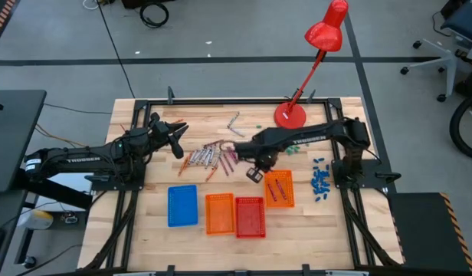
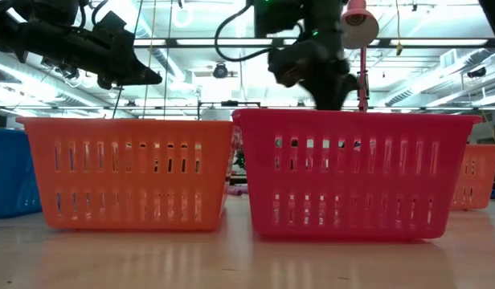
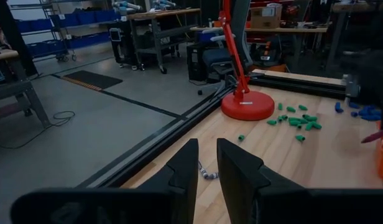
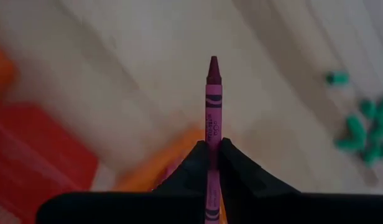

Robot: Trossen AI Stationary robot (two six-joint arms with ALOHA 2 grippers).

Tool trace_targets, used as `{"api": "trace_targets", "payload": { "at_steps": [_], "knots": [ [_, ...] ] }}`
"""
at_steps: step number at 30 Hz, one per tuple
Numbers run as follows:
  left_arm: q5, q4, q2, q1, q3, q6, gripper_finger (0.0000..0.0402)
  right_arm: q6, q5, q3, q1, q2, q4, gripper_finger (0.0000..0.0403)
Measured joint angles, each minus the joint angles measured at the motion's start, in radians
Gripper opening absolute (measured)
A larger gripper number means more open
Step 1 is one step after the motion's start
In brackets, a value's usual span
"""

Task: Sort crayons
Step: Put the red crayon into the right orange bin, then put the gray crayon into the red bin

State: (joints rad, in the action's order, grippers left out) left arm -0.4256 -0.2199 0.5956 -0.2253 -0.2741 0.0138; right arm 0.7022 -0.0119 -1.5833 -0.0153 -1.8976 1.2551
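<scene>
Nearest the front edge, a blue tray (image 1: 182, 205), an orange tray (image 1: 219, 214) and a red tray (image 1: 250, 217) are sitting in a row, with a second orange tray (image 1: 279, 188) just behind and to the right of the red one. In the low view the orange tray (image 2: 127, 172) and red tray (image 2: 356, 172) are filling the foreground.

The right gripper (image 1: 256, 173) is hanging above the table between the crayon heap and the second orange tray, its fingers (image 4: 194, 165) pinching a magenta crayon (image 4: 213, 109) that is sticking straight out past the tips. Under it the wrist view is showing blurred red and orange trays.

Farther back, the loose crayons (image 1: 211, 159) are lying in a scattered heap near the table's middle, with a few grey ones (image 1: 234, 123) apart toward the back edge. Blue bits (image 1: 321, 181) are lying at the right side, green bits (image 3: 298, 118) beside the red lamp (image 1: 290, 115).

The left gripper (image 1: 177, 140) is waiting over the table's left part, left of the heap, its fingers (image 3: 182, 171) standing slightly apart with nothing between them.
</scene>
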Motion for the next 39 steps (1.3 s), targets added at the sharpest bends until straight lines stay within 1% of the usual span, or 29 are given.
{"api": "trace_targets", "payload": {
  "at_steps": [5, 8, 14, 17, 19, 23, 28, 30, 35, 37, 39],
  "knots": [
    [0.000, 0.000, 0.000, 0.000, 0.000, -0.006, 0.0071, 0.107, -0.002, 0.030, -0.094, 0.015, 0.087, 0.0032],
    [0.000, 0.002, 0.000, 0.000, 0.000, -0.006, 0.0071, 0.178, 0.000, 0.048, -0.140, 0.020, 0.111, 0.0032],
    [0.000, 0.003, 0.000, 0.000, 0.000, -0.013, 0.0071, 0.292, 0.005, 0.086, -0.213, 0.021, 0.093, 0.0032],
    [0.000, 0.003, 0.000, 0.000, 0.000, -0.013, 0.0071, 0.338, -0.015, 0.102, -0.233, 0.021, 0.089, 0.0035],
    [0.000, 0.003, 0.000, 0.000, 0.000, -0.013, 0.0071, 0.356, -0.027, 0.108, -0.238, 0.021, 0.089, 0.0044],
    [0.000, 0.003, 0.000, 0.000, 0.000, -0.013, 0.0071, 0.361, -0.030, 0.109, -0.239, 0.021, 0.089, 0.0077],
    [0.000, 0.003, 0.000, 0.000, 0.000, -0.013, 0.0071, 0.340, 0.014, 0.109, -0.219, 0.024, 0.092, 0.0106],
    [0.000, 0.003, 0.000, 0.000, 0.000, -0.013, 0.0071, 0.328, -0.015, 0.090, -0.204, 0.025, 0.101, 0.0109],
    [0.000, 0.000, 0.000, 0.000, 0.000, -0.013, 0.0071, 0.258, -0.202, 0.038, -0.160, 0.027, 0.079, 0.0108],
    [0.000, 0.000, 0.000, 0.000, 0.000, -0.013, 0.0071, 0.202, -0.240, 0.034, -0.132, 0.027, 0.048, 0.0108],
    [0.000, 0.000, 0.000, 0.000, 0.000, -0.013, 0.0071, 0.146, -0.252, 0.035, -0.097, 0.023, 0.000, 0.0107]
  ]
}}
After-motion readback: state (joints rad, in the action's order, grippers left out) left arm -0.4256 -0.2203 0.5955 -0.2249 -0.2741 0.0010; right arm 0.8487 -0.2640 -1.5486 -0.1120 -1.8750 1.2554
